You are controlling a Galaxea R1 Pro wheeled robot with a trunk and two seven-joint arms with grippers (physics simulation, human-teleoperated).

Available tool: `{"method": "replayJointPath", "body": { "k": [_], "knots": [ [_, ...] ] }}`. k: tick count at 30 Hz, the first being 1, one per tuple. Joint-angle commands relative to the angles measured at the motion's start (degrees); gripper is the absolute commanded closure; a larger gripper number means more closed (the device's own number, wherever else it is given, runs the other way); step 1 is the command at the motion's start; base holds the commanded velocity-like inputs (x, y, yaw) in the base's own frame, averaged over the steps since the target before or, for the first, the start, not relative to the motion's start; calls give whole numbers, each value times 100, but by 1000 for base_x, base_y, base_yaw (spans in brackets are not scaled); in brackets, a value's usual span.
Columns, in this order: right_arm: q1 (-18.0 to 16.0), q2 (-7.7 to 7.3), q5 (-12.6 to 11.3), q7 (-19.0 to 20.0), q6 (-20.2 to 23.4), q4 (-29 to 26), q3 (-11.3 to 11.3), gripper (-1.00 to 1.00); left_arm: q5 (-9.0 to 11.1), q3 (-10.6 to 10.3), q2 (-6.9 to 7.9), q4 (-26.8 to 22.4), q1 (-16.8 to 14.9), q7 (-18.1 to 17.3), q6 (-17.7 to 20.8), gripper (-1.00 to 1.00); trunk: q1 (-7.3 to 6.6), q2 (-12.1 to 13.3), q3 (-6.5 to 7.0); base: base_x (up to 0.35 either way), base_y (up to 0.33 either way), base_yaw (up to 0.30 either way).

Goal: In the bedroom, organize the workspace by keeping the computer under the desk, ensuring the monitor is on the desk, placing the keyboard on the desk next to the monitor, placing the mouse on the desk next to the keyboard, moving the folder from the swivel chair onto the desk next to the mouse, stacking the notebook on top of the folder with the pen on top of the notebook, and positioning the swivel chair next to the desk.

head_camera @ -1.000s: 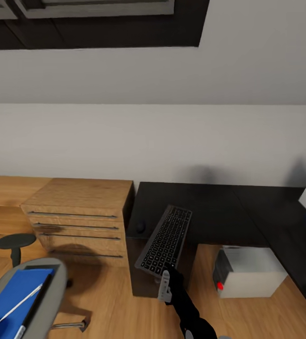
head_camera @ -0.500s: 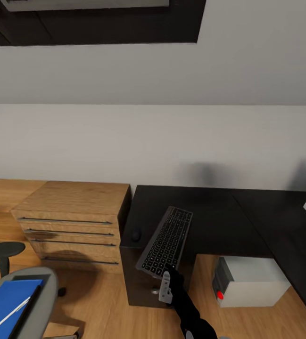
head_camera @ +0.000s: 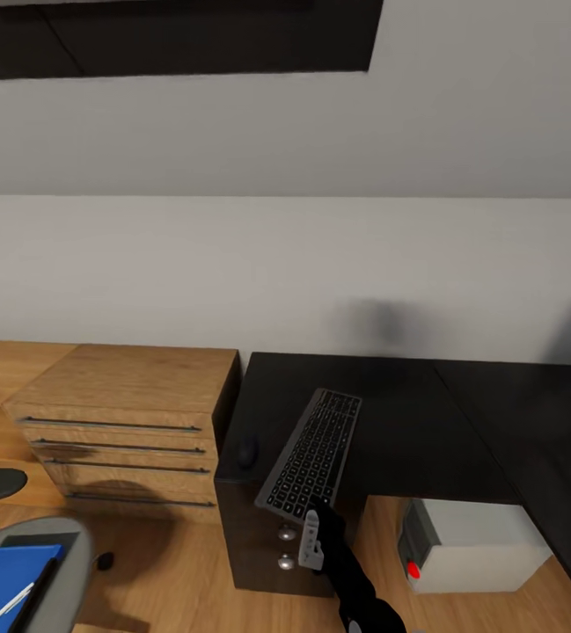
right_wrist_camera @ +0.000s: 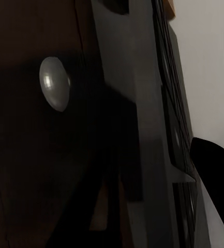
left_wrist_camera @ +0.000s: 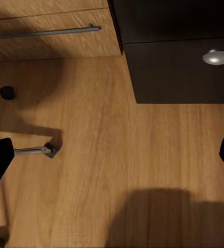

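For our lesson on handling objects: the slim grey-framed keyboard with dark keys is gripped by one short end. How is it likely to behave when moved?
The slim grey-framed keyboard with dark keys probably stays stiff: it looks straight along its length. Gripped at its near end by the right gripper, it may pivot or sag in the grip. Its near end overhangs the black desk, so it could tip off if released.

The table (head_camera: 426, 413) is black, its drawer unit bearing round silver knobs (head_camera: 286, 534). Above it the right gripper holds a keyboard (head_camera: 311, 455) with dark keys in a grey frame, and a black mouse (head_camera: 247, 452) lies on the table to its left. The drawer chest (head_camera: 127, 413) and floor (head_camera: 179, 571) are light wood grain. The computer (head_camera: 474, 545) is light grey with a red dot. The folder (head_camera: 3, 580) is bright blue. The wall (head_camera: 285, 264) is pale grey.
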Motion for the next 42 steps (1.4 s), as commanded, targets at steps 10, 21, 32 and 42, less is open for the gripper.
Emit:
{"method": "replayJointPath", "body": {
  "k": [10, 21, 32, 42],
  "knots": [
    [-4, -7, -32, -2, 45, 11, -1, 100, 67, 84, 28, -161, -7, 22, -34, -100, 3, -2, -7, 46, 0, 0],
    [-4, -8, -33, -2, 46, 11, -15, 100, 68, 271, 27, -241, -6, 41, -22, -100, 222, -404, -186, 0, 0, 0],
    [-4, 2, -31, -9, 58, 160, -9, 100, 68, 282, 13, -243, -10, 41, -22, -100, 464, -845, -384, 0, 0, 0],
    [-4, 19, -24, -588, 81, 492, 7, 100, 68, 288, 17, -243, -6, 37, -37, -100, 464, -845, -384, 0, 0, 0]
  ]
}}
